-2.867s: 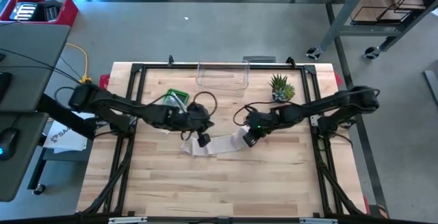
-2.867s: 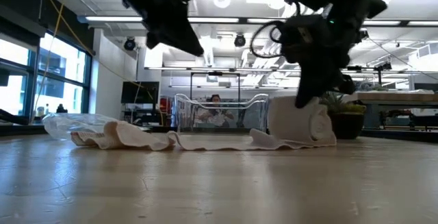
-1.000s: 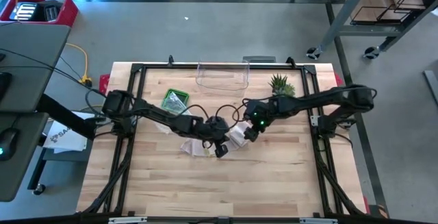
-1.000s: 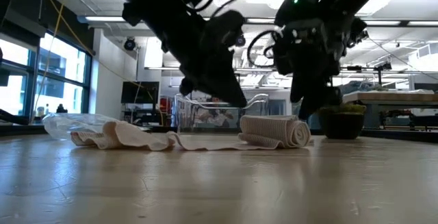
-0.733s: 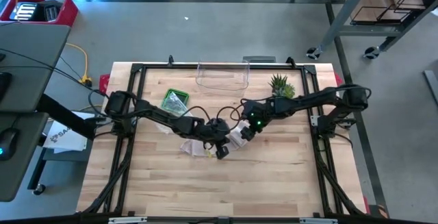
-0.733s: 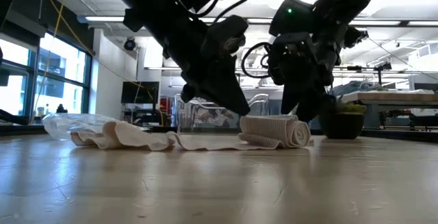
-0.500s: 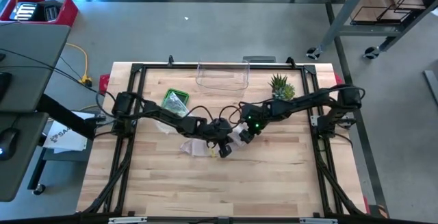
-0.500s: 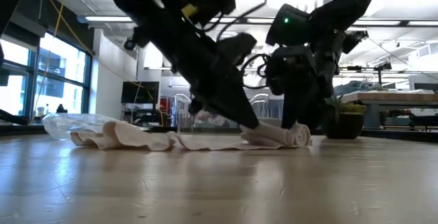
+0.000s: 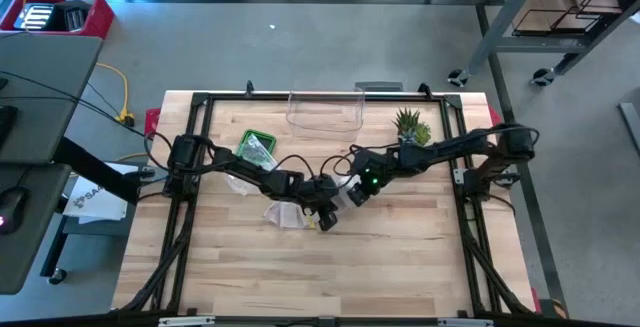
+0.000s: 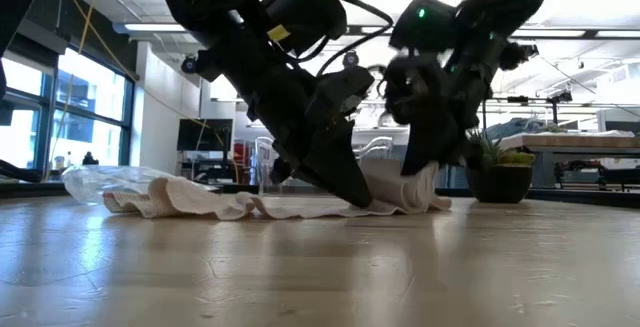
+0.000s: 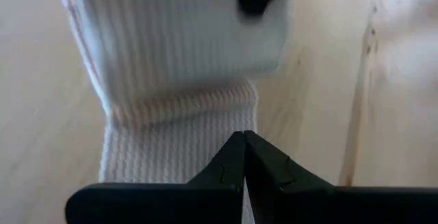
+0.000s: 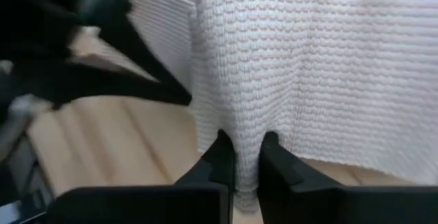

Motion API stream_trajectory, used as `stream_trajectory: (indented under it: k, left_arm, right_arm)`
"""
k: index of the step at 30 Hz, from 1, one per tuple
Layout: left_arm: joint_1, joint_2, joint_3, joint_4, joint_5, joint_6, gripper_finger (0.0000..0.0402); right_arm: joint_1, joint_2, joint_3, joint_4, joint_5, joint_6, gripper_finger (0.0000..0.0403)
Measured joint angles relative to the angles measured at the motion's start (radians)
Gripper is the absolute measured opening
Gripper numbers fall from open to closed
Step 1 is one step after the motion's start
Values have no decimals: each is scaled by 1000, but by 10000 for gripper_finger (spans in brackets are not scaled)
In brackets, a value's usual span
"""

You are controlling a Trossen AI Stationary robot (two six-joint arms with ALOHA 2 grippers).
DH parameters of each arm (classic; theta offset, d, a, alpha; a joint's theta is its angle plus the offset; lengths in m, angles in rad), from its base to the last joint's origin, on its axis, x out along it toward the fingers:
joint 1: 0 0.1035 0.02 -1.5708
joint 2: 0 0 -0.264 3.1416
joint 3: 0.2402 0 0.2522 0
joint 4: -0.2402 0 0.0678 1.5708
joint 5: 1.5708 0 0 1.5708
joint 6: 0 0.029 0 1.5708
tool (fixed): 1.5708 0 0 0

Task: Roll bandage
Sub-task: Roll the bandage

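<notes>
White bandage roll (image 10: 405, 189) just got pinched by the right claw (image 12: 247, 161), which snapped onto its edge; left claw (image 11: 243, 157), tips together, pins the loose strip to the bench (image 9: 400, 257), so rolling can continue.

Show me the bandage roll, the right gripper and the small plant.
bandage roll (image 12: 294, 73), right wrist view, on its ribbed outer layer.
right gripper (image 12: 248, 157), right wrist view, midway between its fingertips, pinching the roll's edge.
small plant (image 9: 411, 125), high view, on its green leaves.
</notes>
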Motion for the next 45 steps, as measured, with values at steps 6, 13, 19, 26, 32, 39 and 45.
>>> stream_trajectory:
  k: [6, 13, 19, 26, 32, 39, 45]
  left_arm:
    - [0, -3, 2, -84, 7, -5, 0]
    - [-2, -51, 1, -224, 36, 135, 0]
    - [5, -104, -2, -394, 51, 312, 0]
    - [6, -118, -3, -386, 59, 357, 0]
    - [5, -153, 3, -386, 59, 324, 0]
    - [23, -242, -23, -427, -61, 411, 0]
    - [36, -280, -106, -501, -2, 278, 0]
  right_arm:
    - [-39, -136, 0, -182, 19, -39, 9]
    - [-75, -306, 0, -448, 117, 91, 7]
    - [-31, -395, 0, -642, 154, 231, 5]
    - [93, -397, -46, -639, 180, 379, 5]
    - [156, -396, -136, -521, 193, 505, 5]
    - [153, -398, -138, -510, 190, 508, 5]
    - [149, -398, -138, -511, 182, 505, 5]
